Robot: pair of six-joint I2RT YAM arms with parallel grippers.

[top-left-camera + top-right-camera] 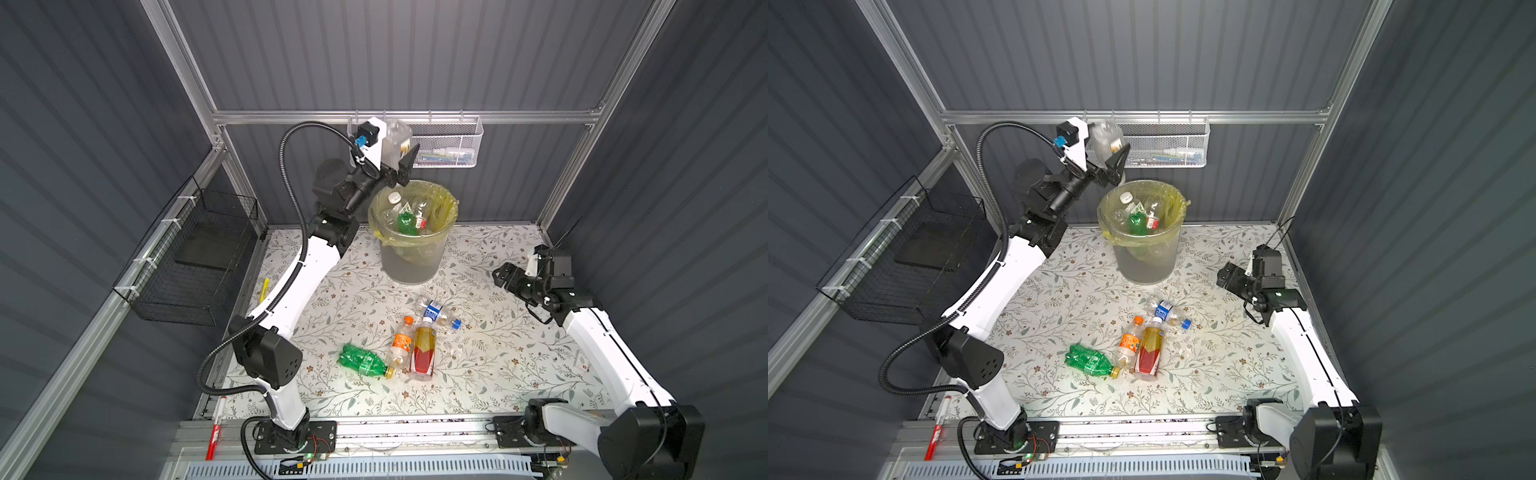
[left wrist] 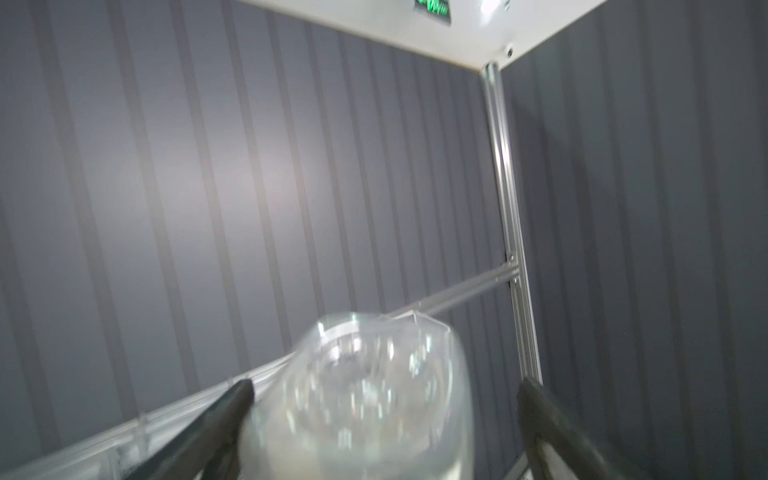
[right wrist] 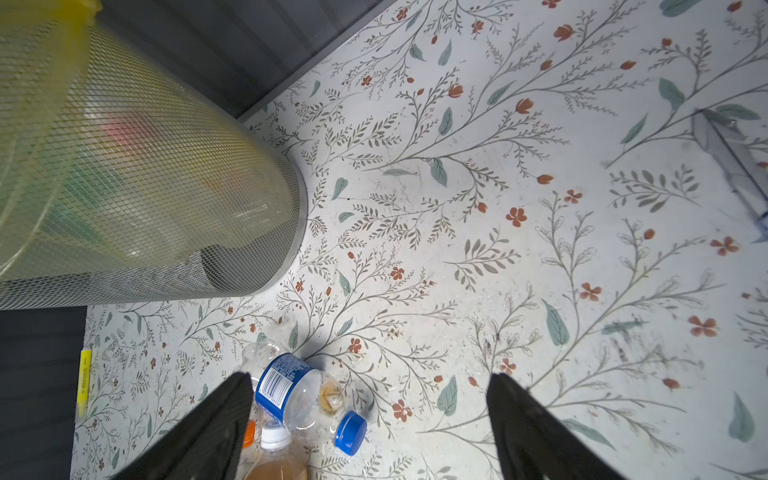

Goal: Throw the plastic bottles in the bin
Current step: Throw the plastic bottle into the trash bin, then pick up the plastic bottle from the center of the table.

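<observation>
My left gripper [image 1: 400,166] is raised above the near-left rim of the bin [image 1: 409,262], pointing upward. A clear plastic bottle [image 1: 397,139] [image 2: 374,395] stands blurred between its spread fingers, with a gap showing to one finger [image 2: 552,419]. The grey bin with its yellowish bag holds several bottles. On the table lie a green bottle [image 1: 363,360], an orange-capped clear one [image 1: 401,345], an amber one with a red label [image 1: 424,353] and a blue-labelled, blue-capped one [image 1: 438,312] [image 3: 299,395]. My right gripper [image 1: 500,276] [image 3: 370,382] hovers open and empty to the right of them.
A white mesh basket [image 1: 446,145] hangs on the back rail just behind the left gripper. A black wire basket [image 1: 195,257] is fixed to the left wall. A yellow highlighter [image 1: 264,289] and a red marker pen [image 1: 217,428] lie along the table's left edge.
</observation>
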